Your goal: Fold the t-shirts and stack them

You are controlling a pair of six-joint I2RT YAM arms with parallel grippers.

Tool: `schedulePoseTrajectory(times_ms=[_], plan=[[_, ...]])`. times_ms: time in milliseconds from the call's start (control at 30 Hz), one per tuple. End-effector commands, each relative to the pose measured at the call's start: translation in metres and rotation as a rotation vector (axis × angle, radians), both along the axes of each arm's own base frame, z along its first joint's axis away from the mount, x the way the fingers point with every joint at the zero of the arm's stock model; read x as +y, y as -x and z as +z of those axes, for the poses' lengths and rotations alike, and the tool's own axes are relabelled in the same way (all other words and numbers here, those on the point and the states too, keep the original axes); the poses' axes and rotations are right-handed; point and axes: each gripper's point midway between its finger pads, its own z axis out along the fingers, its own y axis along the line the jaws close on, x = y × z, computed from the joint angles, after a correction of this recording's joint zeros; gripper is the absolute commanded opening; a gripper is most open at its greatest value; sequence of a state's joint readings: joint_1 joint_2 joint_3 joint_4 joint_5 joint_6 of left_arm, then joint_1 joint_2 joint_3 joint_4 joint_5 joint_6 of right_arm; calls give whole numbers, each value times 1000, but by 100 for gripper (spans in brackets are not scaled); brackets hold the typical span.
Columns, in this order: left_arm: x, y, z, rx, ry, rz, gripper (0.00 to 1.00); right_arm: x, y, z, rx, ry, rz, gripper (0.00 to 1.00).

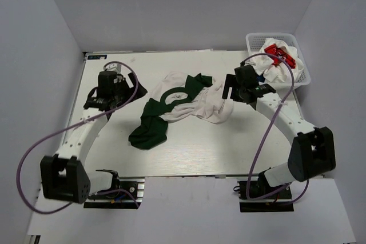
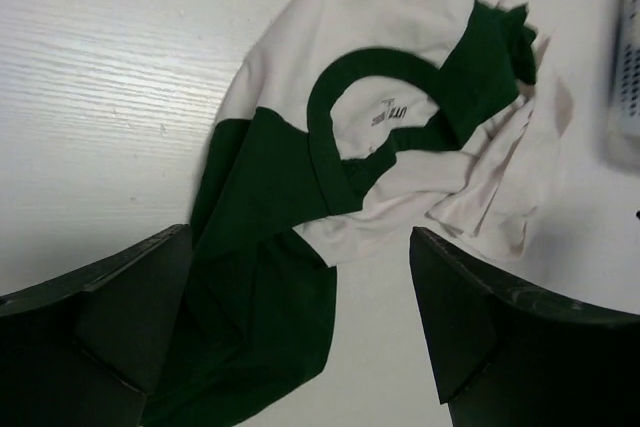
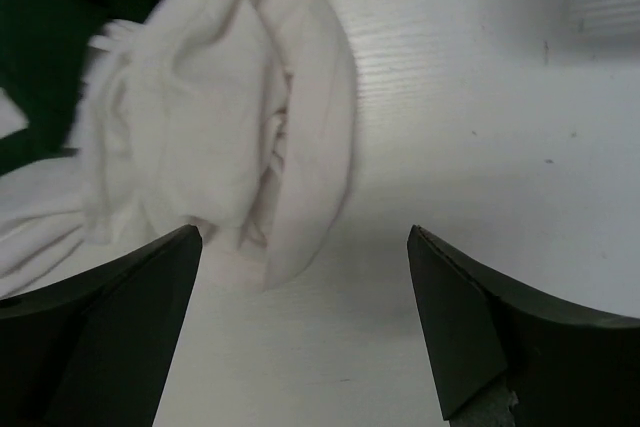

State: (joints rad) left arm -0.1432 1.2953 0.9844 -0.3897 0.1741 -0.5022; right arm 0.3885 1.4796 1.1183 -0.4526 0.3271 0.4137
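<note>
T-shirt [image 1: 177, 104] heaped centre, basket [image 1: 303, 68] far right, tabletop [image 1: 200, 152] bare nearside

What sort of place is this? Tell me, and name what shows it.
Probably a robot lab test cell, not a home or laundry. A white table is boxed in by plain walls, the left arm and right arm are bolted at its near edge, and a basket holds shirts.

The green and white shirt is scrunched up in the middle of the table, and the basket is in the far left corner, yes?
No. The basket is in the far right corner, not the left; the top view shows it. The green and white shirt is scrunched up in the middle of the table.
</note>
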Motion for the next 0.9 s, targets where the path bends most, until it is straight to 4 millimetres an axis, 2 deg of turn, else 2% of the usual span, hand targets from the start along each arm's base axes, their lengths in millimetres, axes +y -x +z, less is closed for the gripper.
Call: schedulePoseTrajectory(times_ms=[0, 33, 67, 100, 133, 200, 233, 267, 333, 367, 400, 433, 467, 500, 533, 567, 600, 667, 700, 733, 767, 833, 867], plan=[[23, 23, -2, -2, -6, 158, 100, 29, -5, 43, -156, -122, 136, 89], [27, 28, -9, 18, -14, 178, 100, 30, 3, 34, -146, -115, 168, 89], [30, 32, -13, 31, -21, 200, 100, 33, 5, 34, -154, -113, 199, 89], [37, 37, -23, 62, -52, 227, 100, 44, 6, 32, -169, -129, 259, 89], [38, 37, -23, 63, -52, 228, 100, 52, 11, 23, -149, -141, 295, 91], [35, 36, -21, 54, -42, 218, 100, 64, 13, 19, -145, -146, 348, 91], [32, 33, -30, 78, -47, 199, 100, 73, 14, 8, -113, -138, 370, 91], [29, 32, -35, 91, -38, 185, 100, 75, 9, 10, -122, -127, 374, 91], [19, 23, -38, 93, -13, 136, 100, 83, 3, 2, -123, -107, 384, 91], [16, 20, -52, 126, -21, 116, 100, 86, -3, -1, -122, -96, 389, 91], [13, 17, -57, 131, -13, 106, 100, 89, -6, -1, -130, -95, 398, 91], [9, 12, -59, 132, -14, 95, 100, 92, -9, -12, -105, -79, 399, 91], [7, 9, -70, 165, -22, 81, 100, 99, -16, -10, -109, -78, 409, 91], [6, 4, -73, 169, -23, 81, 100, 102, -17, -21, -86, -64, 414, 91], [1, -3, -72, 163, -23, 71, 100, 105, -24, -18, -97, -61, 410, 91], [-1, -5, -78, 173, -40, 61, 100, 109, -27, -30, -71, -53, 410, 91], [0, -9, -91, 203, -53, 68, 100, 112, -32, -29, -77, -43, 412, 91], [-7, -14, -99, 217, -74, 35, 97, 113, -35, -47, -37, -7, 402, 91], [-8, -18, -102, 220, -74, 34, 95, 110, -40, -48, -38, 7, 373, 89], [-13, -20, -113, 244, -88, 15, 93, 109, -40, -52, -24, 18, 359, 81], [-15, -19, -122, 265, -102, 13, 88, 102, -44, -54, -18, 52, 327, 78], [-19, -27, -125, 270, -106, 18, 81, 97, -42, -67, 12, 70, 291, 74], [-22, -23, -138, 303, -116, 6, 74, 91, -43, -69, 13, 87, 264, 74]])
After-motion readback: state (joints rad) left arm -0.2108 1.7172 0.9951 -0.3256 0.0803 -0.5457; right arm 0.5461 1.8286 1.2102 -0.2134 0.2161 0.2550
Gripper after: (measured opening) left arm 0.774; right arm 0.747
